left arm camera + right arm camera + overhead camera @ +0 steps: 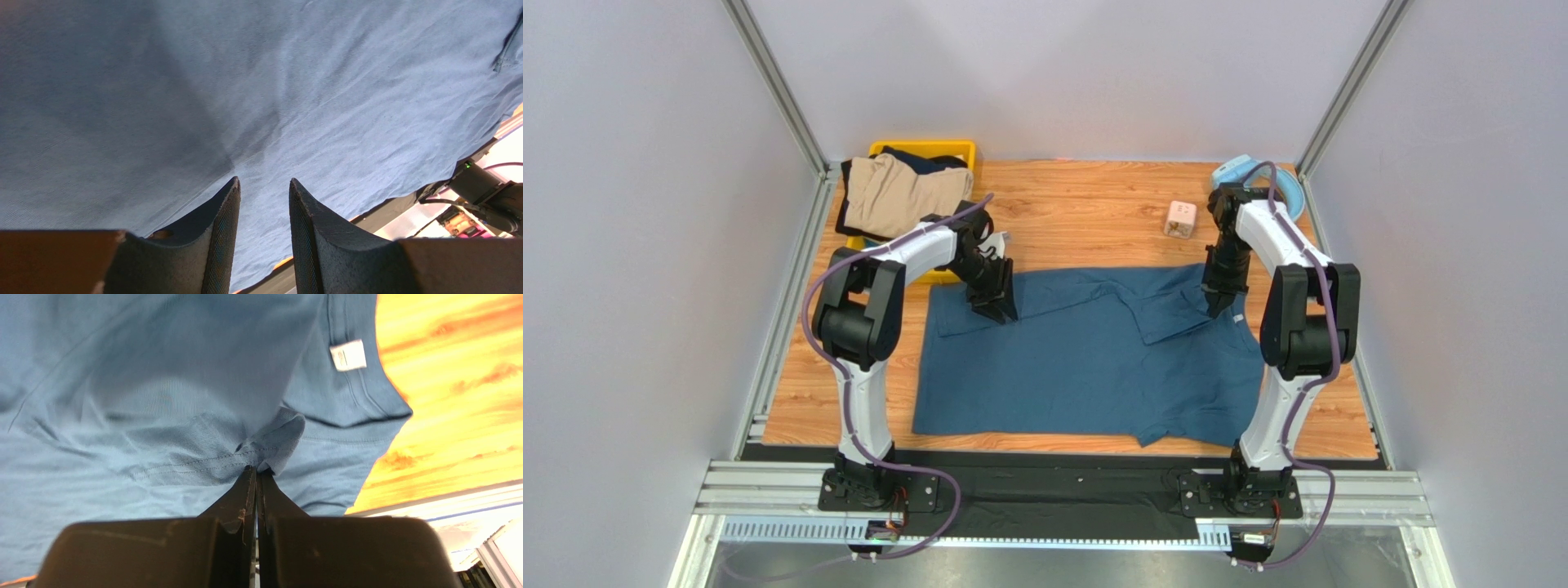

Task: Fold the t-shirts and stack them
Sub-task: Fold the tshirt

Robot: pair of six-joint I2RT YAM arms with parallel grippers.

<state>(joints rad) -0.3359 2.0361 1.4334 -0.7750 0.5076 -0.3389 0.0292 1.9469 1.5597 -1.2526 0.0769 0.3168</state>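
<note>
pinching a small raised fold of the large dark teal-blue cloth t-shirt (1075, 361), the right gripper (256, 471) has its two black fingers pressed together, with stitched hem cloth bunched at their tips. this grip sits at the shirt's far right part, close to the neck opening, where a small white label (348, 355) shows inside the collar. the shirt lies spread mostly flat across the middle of the light wooden table (1075, 208), with one sleeve folded in near the right arm. the left gripper (264, 180) is over the shirt's far left corner, its jaws partly apart with nothing between them; whether the tips touch the cloth i cannot tell. at the far left corner a yellow plastic bin (961, 150) holds a bunched tan garment (897, 196) and a dark navy garment (922, 159). a small beige cube (1182, 218) rests on bare wood beyond the shirt, near light-blue headphones (1259, 178) in the far right corner.
</note>
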